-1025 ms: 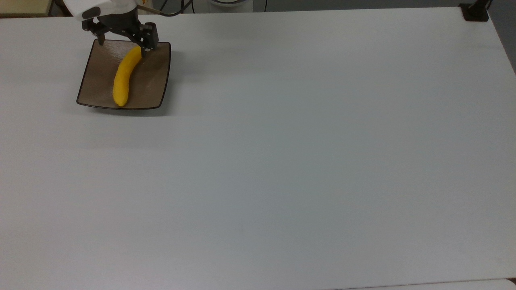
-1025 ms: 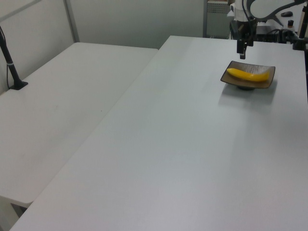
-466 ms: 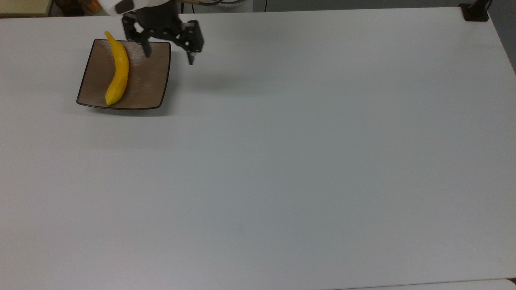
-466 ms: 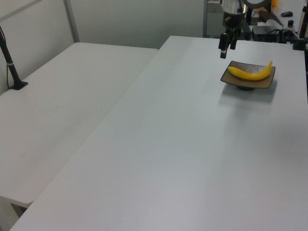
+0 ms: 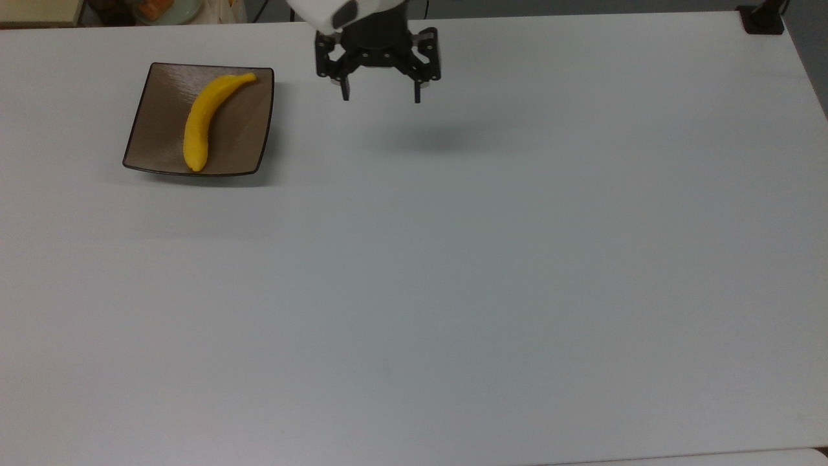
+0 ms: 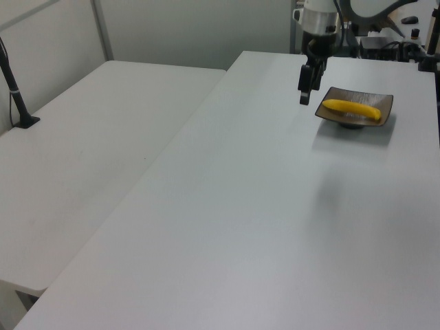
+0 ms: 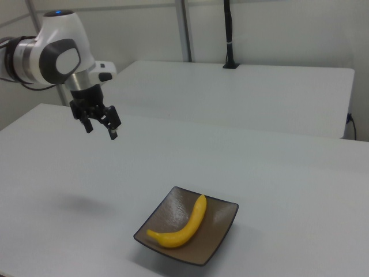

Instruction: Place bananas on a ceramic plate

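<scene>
A yellow banana (image 5: 206, 118) lies diagonally inside the square brown plate (image 5: 240, 133) at the top view's far left, with nothing touching it. My gripper (image 5: 381, 97) hangs above bare table to the top view's right of the plate. It is open, its fingers are spread wide, and nothing is between them. In the left view the gripper (image 6: 304, 93) hangs just left of the plate (image 6: 382, 103) and banana (image 6: 352, 108). In the right view the gripper (image 7: 102, 132) is up and well to the left of the plate (image 7: 218, 227) holding the banana (image 7: 182, 229).
The white table (image 5: 453, 272) is wide and bare from the plate to its near edge. A black mount (image 5: 763, 19) stands at the top view's far right corner. A second white table (image 6: 82, 151) with a black pole (image 6: 14, 89) adjoins in the left view.
The open gripper has moved from over the plate's far edge to the top view's right, off the plate. The banana swung about on the plate and now lies with its stem toward the far right corner.
</scene>
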{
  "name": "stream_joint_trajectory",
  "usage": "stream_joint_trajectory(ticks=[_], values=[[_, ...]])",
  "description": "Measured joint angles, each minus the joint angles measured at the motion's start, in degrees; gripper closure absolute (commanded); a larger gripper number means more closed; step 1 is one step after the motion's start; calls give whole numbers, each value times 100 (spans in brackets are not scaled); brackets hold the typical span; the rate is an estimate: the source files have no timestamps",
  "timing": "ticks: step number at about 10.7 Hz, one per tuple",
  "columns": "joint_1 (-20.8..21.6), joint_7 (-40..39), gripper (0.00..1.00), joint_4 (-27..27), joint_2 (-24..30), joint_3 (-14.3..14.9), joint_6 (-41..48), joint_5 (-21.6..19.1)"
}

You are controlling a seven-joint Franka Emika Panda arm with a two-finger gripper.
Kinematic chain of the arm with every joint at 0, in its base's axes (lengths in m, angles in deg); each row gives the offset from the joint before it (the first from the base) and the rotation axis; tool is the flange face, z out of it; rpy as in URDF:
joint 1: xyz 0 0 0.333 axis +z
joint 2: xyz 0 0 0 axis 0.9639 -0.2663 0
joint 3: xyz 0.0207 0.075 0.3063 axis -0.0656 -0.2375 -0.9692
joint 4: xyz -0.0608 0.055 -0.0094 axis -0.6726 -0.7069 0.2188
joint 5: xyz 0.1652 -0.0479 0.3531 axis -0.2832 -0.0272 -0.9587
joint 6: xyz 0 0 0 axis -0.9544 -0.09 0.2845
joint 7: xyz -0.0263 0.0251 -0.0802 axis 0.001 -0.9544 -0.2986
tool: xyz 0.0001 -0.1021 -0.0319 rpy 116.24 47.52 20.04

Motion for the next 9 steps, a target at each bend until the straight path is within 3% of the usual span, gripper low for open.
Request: stream_joint_trajectory(ticks=[3,6,9], values=[[225,-1,0,49,-126,-85,89,527],[267,-8,0,51,-154,-86,117,558],[448,3,0,59,-153,232,121,539]])
